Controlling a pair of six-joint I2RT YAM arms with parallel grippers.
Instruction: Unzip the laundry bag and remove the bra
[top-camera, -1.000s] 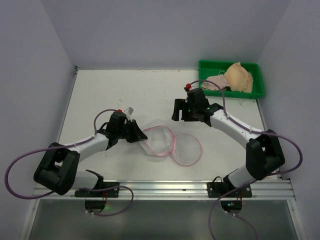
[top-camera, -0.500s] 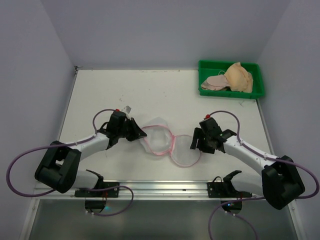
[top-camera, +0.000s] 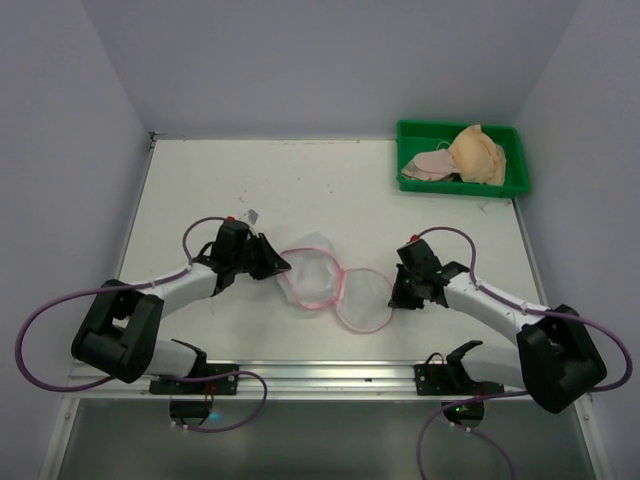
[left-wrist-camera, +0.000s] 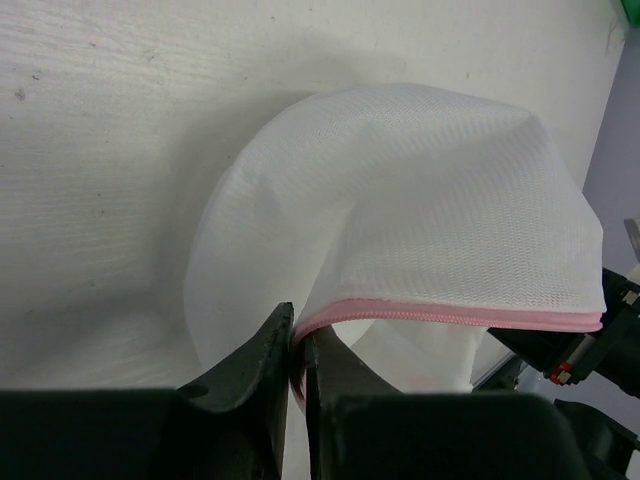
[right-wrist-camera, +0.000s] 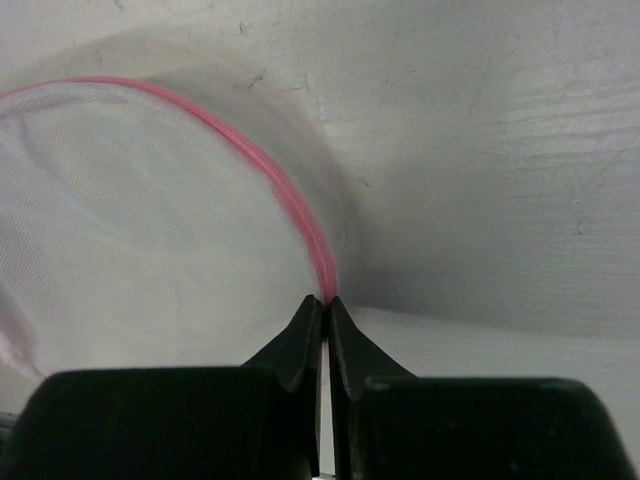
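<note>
My left claw (left-wrist-camera: 297, 342) is pinched shut on the laundry bag (top-camera: 318, 272) at its pink rim. My right claw (right-wrist-camera: 325, 304) grips the other half's rim. The bag lies open mid-counter (top-camera: 230, 190). The bra (top-camera: 478, 155) sits in the green tray (top-camera: 455, 128), far right.

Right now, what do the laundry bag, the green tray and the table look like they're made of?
Laundry bag: fine white mesh fabric, see-through, the weave visible; its pink trim looks like woven zipper tape.
Green tray: probably moulded plastic, smooth, uniform colour.
Table: white, matte, faint grain lines, perhaps painted wood or laminate.
</note>
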